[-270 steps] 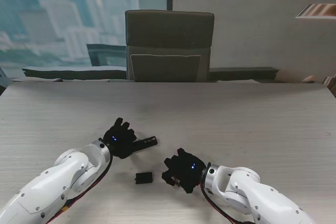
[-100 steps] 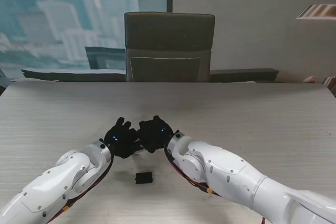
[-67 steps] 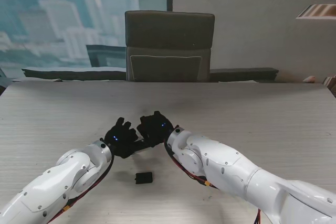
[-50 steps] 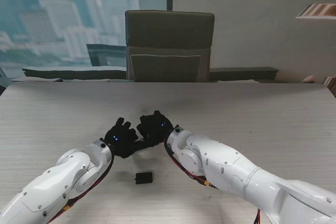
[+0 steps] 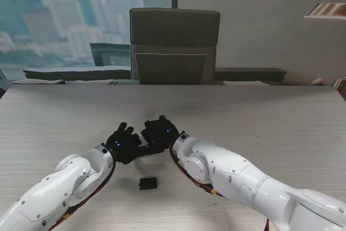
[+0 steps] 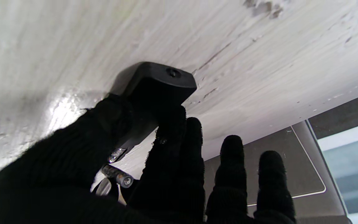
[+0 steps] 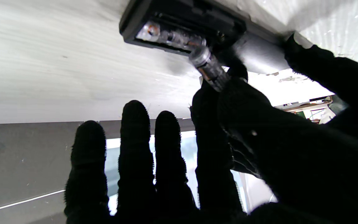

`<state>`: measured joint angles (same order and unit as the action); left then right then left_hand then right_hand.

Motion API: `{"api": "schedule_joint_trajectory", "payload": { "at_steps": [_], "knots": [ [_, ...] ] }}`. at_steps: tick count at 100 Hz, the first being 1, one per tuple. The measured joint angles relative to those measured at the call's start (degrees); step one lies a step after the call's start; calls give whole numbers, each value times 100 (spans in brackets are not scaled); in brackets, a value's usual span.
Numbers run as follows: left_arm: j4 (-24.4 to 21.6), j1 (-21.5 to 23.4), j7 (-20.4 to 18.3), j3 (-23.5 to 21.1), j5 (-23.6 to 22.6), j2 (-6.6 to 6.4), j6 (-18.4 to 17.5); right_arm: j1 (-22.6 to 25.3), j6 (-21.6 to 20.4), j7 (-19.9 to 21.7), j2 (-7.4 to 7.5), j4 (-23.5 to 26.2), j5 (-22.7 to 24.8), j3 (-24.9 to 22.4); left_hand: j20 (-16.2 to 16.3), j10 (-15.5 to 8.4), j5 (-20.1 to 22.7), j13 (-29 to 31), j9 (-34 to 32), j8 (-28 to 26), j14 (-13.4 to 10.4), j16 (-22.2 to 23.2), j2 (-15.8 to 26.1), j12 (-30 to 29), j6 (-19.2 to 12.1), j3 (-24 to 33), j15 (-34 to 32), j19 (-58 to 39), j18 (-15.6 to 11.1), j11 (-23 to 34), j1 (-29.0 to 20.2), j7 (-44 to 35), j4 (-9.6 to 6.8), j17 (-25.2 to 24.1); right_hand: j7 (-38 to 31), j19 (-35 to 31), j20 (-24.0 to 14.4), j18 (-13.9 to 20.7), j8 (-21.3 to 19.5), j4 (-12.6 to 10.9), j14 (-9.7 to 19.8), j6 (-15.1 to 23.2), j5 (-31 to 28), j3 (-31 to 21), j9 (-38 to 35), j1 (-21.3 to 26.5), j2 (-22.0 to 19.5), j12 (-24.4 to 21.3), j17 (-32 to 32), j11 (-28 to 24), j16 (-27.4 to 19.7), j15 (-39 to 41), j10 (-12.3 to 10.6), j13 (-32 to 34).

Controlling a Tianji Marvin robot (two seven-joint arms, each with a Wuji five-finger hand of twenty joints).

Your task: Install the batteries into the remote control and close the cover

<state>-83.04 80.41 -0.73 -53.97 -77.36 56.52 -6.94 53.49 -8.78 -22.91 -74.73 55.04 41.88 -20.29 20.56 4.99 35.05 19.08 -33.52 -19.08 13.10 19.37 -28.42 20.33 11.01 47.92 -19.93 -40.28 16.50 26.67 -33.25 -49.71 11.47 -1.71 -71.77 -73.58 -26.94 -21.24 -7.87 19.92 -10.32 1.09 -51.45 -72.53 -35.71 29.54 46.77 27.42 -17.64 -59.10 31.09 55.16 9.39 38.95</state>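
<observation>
My left hand [image 5: 124, 142] is shut on the black remote control [image 6: 154, 84], pinning it to the table with thumb and fingers. My right hand [image 5: 158, 133] sits right beside it, thumb and forefinger pinched on a battery [image 7: 208, 67] that is tilted with one end in the remote's open compartment [image 7: 182, 23]. Another battery [image 7: 163, 34] lies inside that compartment. The black battery cover [image 5: 147, 183] lies loose on the table, nearer to me than both hands. In the stand view the hands hide the remote.
A grey office chair [image 5: 174, 47] stands behind the far table edge [image 5: 173, 86]. The wood-grain table top [image 5: 259, 128] stretches to both sides of the hands.
My right hand moved from its spot near the cover up and left to the remote beside my left hand. In the last second it has barely shifted. The cover has not moved.
</observation>
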Motion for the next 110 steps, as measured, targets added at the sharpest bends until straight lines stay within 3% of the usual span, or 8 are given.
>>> {"api": "schedule_joint_trajectory", "payload": {
  "at_steps": [110],
  "knots": [
    [-81, 122, 70, -64, -128, -29, 24, 137, 291, -1, 0, -56, 45, 130, -29, 36, -54, -5, 17, 4, 0, -3, -38, 0, 104, 63, 3, 10, 0, -2, -182, 227, -8, 0, -4, 1, 0, -5, -7, 5, 0, -10, -2, -3, 0, 73, -85, 0, 0, 0, 0, 35, 0, 0]
  ]
}}
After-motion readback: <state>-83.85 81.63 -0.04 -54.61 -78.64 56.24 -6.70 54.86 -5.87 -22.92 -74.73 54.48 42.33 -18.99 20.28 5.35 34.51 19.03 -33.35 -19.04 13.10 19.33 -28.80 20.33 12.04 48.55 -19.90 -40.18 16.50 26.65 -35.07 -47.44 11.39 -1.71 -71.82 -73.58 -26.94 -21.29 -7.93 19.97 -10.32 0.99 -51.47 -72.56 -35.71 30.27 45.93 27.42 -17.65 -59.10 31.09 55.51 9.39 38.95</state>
